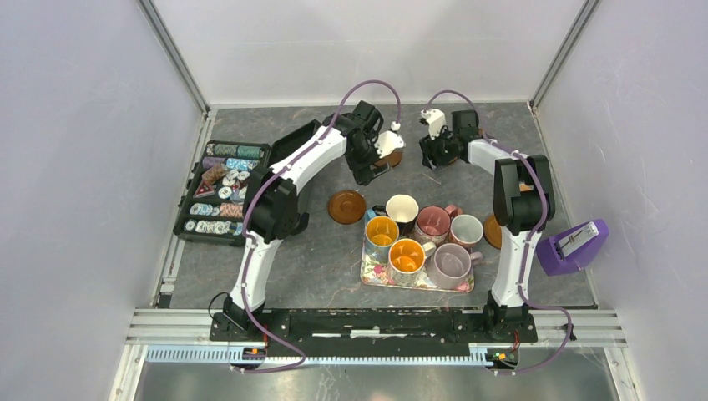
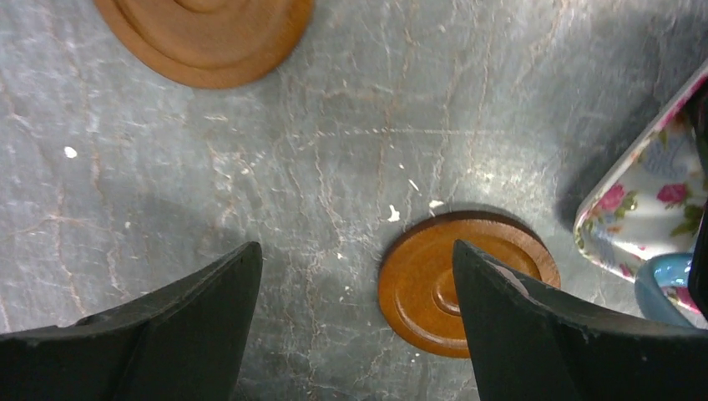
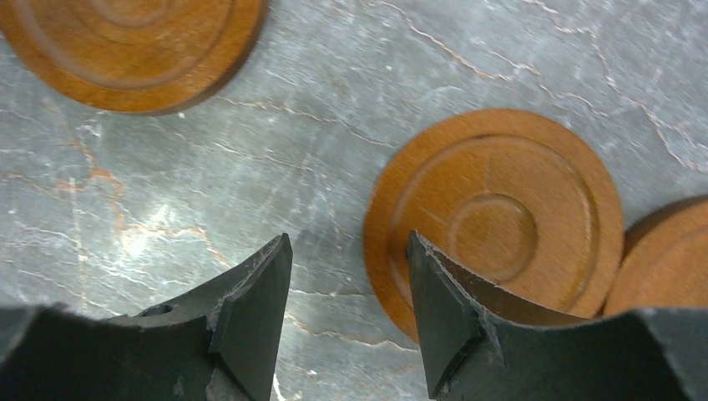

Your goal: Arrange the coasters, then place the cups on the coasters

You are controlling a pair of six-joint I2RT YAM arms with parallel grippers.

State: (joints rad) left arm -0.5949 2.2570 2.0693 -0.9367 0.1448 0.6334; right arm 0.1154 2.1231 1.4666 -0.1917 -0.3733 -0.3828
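Evidently we are on coaster arranging: our left gripper [image 2: 355,251] gapes empty, and our right gripper [image 3: 349,242], fingers apart, straddles a coaster [image 3: 501,217] at its eight o'clock edge, perhaps touching. Next it needs a clean rim pinch.

Top view overhead, wide; wrist views close, down onto table [image 2: 334,167].

There are six mugs [image 1: 451,263], one floral tray [image 1: 376,271] and one chip case [image 1: 294,138]. The right wrist camera shows three brown coasters [image 3: 493,217].
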